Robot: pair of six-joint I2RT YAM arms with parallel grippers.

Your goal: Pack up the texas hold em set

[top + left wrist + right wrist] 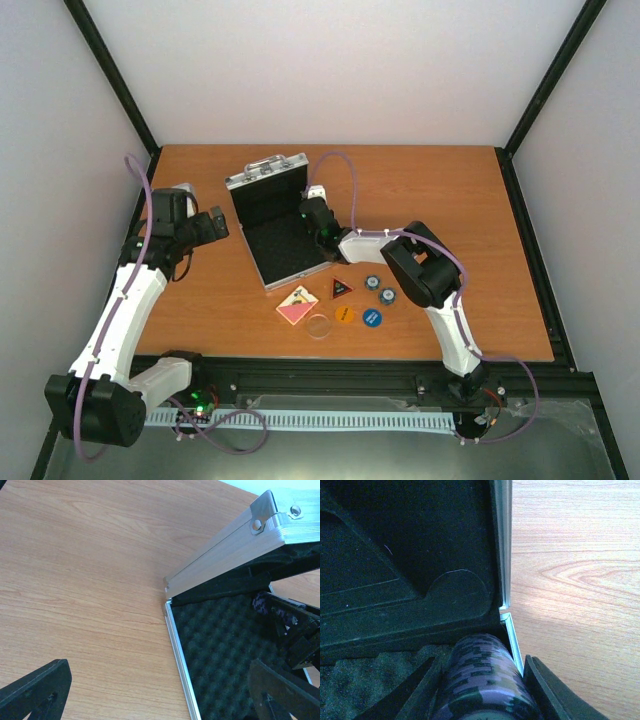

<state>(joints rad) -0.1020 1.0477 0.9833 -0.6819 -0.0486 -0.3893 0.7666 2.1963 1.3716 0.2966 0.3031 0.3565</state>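
No legible text, brand or number found in any view. Markings on the orange disc, blue disc, red-black triangle and pink card deck are too small to read.

We find the overhead view evenly, softly lit from above: the brown wooden tabletop is bright, and the shadows on it are faint. In the right wrist view the black foam lining of the silver aluminium case sinks into near darkness, its rim glints white, and the dark patterned stack of chips close to the lens is soft. In the left wrist view the wood looks washed pale and the near black fingertips are slightly soft.
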